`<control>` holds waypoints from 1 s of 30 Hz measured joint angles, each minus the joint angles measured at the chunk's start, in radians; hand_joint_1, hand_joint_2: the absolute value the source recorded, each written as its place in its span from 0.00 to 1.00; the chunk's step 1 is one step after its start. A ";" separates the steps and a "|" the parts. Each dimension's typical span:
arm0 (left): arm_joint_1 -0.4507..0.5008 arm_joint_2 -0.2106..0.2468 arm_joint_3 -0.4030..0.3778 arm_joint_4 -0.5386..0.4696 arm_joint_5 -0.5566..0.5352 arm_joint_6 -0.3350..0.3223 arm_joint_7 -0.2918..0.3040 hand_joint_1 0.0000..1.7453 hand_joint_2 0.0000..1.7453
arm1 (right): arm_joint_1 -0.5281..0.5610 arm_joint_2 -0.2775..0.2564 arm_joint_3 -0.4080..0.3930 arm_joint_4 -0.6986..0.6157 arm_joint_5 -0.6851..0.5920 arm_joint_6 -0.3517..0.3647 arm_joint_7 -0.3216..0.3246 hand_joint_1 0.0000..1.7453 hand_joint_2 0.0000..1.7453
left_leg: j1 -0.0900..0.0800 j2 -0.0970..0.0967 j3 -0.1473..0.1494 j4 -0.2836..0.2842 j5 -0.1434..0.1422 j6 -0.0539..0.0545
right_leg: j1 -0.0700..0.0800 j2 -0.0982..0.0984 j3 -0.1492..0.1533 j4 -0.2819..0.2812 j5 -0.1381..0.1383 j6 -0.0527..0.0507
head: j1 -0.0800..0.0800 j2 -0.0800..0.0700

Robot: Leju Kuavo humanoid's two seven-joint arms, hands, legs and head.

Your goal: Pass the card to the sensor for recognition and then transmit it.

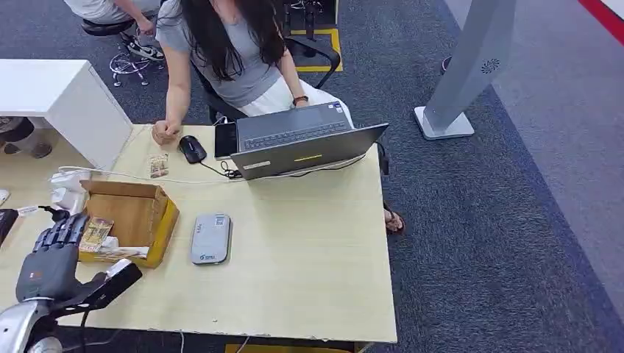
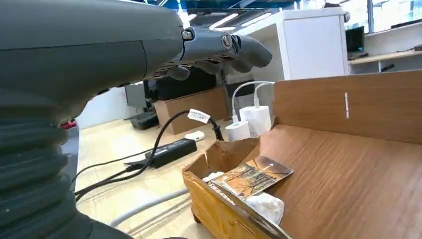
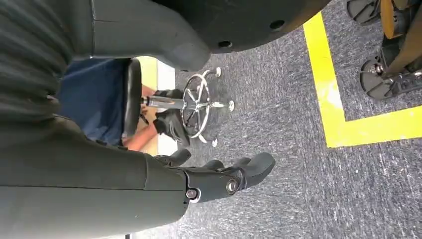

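Over the cardboard box [image 1: 140, 213], left hand [image 1: 55, 254] fingers [image 1: 65, 229] spread, empty, card [image 1: 96, 233] just beneath

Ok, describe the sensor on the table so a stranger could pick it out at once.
On the light wooden table, look in front of the open laptop, just right of the cardboard box. The sensor lies flat there: a small grey rounded-rectangular pad, unlike the black mouse and phone farther back.

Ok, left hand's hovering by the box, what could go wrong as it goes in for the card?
1. The card lies flat on crumpled white paper by the box wall; the left hand may pinch paper too, or slip off.
2. The fingers could catch the box rim and shove it toward the sensor.
3. Charger cables lie beside the box and might snag.
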 joint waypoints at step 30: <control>-0.074 -0.019 -0.001 0.136 -0.028 -0.015 0.000 0.00 1.00 | -0.002 -0.006 0.025 0.000 0.010 0.012 0.003 0.00 1.00 | 0.000 0.000 0.000 0.000 0.000 0.000 | 0.000 0.001 0.000 0.000 0.000 0.000 | 0.000 0.000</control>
